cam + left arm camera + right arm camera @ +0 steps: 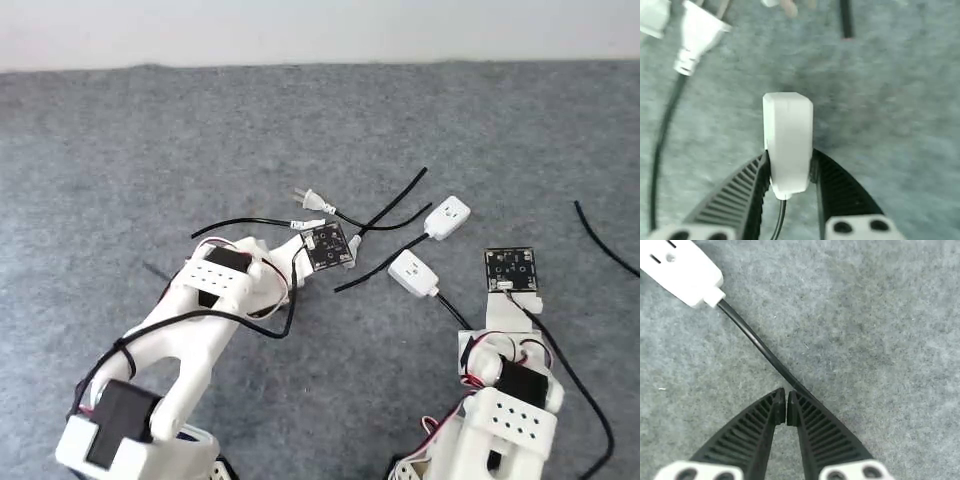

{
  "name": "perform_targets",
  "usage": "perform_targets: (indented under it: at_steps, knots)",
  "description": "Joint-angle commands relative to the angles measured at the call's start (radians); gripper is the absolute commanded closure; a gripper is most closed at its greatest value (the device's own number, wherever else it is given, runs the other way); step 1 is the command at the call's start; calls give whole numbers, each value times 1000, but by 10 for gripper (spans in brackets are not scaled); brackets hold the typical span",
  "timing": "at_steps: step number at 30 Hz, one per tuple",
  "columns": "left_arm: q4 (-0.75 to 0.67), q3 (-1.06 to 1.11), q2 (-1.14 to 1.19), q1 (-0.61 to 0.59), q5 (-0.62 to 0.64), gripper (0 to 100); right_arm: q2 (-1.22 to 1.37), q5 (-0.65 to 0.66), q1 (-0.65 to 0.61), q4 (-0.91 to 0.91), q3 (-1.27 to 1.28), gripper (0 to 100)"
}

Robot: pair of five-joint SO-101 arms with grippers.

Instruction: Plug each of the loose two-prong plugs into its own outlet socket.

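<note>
My left gripper [788, 160] is shut on a white outlet socket [787, 135], whose thin cord trails back between the fingers. In the high view this gripper [345, 252] sits mid-table, just left of two white outlet sockets [447, 217] [412, 271]. A loose two-prong plug [308, 197] lies beyond it, prongs pointing left. My right gripper [786, 407] is shut with nothing in it, its tips just above the black cord [757, 342] that runs from the nearer socket [682, 270].
Black cords [395, 210] cross the grey carpet between the plug and the sockets. Another black cable [600, 235] lies at the far right. A white socket [700, 32] on a black cord lies ahead of the held socket.
</note>
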Motion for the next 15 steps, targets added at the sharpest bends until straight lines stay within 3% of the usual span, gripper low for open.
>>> perform_targets:
  at_steps: [1,4,8,11,15]
  knots:
    - [138,-28,-130,55,46,964,-16,12,-5,-19,-11,990]
    - [193,28,-275,121,126,964,-16,12,-5,-19,-11,990]
    - [193,128,-428,215,350,960,-16,12,-5,-19,-11,990]
    - [183,177,-437,290,516,955,-16,12,-5,-19,-11,990]
    - [94,197,-387,305,746,923,-16,12,-5,-19,-11,990]
